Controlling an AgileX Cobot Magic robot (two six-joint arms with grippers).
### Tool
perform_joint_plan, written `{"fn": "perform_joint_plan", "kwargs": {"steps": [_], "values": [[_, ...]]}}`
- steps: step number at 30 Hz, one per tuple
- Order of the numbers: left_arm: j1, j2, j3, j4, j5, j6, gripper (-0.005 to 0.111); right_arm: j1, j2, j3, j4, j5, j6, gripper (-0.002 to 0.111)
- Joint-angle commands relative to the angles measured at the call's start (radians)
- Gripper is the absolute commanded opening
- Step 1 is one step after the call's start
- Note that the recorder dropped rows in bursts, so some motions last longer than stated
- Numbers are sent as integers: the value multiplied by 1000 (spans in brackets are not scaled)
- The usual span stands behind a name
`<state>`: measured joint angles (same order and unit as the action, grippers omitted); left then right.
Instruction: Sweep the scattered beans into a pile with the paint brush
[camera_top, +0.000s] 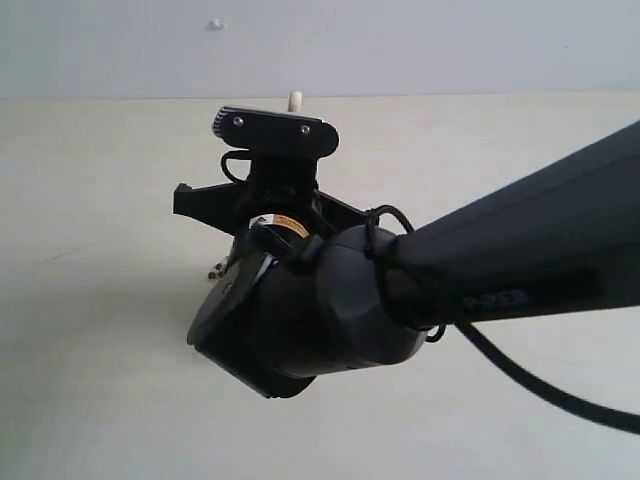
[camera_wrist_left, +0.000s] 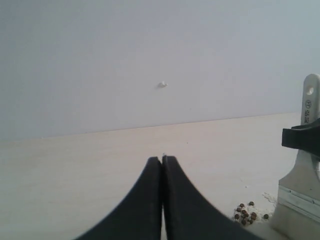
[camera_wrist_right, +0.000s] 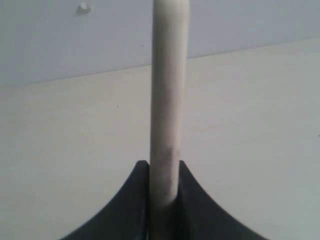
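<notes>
The right gripper (camera_wrist_right: 164, 167) has the brush (camera_wrist_right: 170, 75) by its pale handle. Its two black fingers are drawn in narrow against either side, and the handle runs straight on past the fingertips.

Seen from the left arm, the brush stands nearly upright over the table (camera_wrist_left: 75, 175), with the holed end of the handle uppermost and the silver ferrule (camera_wrist_left: 295, 200) low down. A black finger crosses the handle above the ferrule. The bristles are cut off from sight, so I cannot tell whether they touch the table.

The beans (camera_wrist_left: 246, 212) lie in a small, tight cluster just beside the ferrule end of the brush, reddish-brown grains with a few pale crumbs among them. They are on the side of the brush that faces the left gripper (camera_wrist_left: 161, 159). That gripper is apart from the brush, its fingers pressed together with nothing between them.

From the room camera the right arm (camera_top: 520, 250) fills most of the scene. Only the very tip of the brush's handle shows above the wrist.
</notes>
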<state>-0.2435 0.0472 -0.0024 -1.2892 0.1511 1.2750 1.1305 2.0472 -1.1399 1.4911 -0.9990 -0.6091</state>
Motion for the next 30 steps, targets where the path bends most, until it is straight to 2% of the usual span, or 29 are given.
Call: {"fn": "perform_joint_plan", "kwargs": {"steps": [1,8,12,18,22,26,30], "values": [[-1,-5,2,-5,1,-3,0,39,-50,-5,-73,-5,80,0],[-1,-5,2,-5,1,-3,0,50,-21,-5,-324,-38,332,0],[-1,-5,2,-5,1,-3,0,20,58,-46,-351,-97,420,0],[-1,-5,2,-5,1,-3,0,-10,167,-173,-349,-42,409,0],[-1,-5,2,-5,1,-3,0,-13,198,-235,-334,-19,303,0],[-1,-5,2,-5,1,-3,0,-13,200,-247,-311,-21,193,0],[-1,-5,2,-5,1,-3,0,-13,200,-247,-304,-23,195,0]]}}
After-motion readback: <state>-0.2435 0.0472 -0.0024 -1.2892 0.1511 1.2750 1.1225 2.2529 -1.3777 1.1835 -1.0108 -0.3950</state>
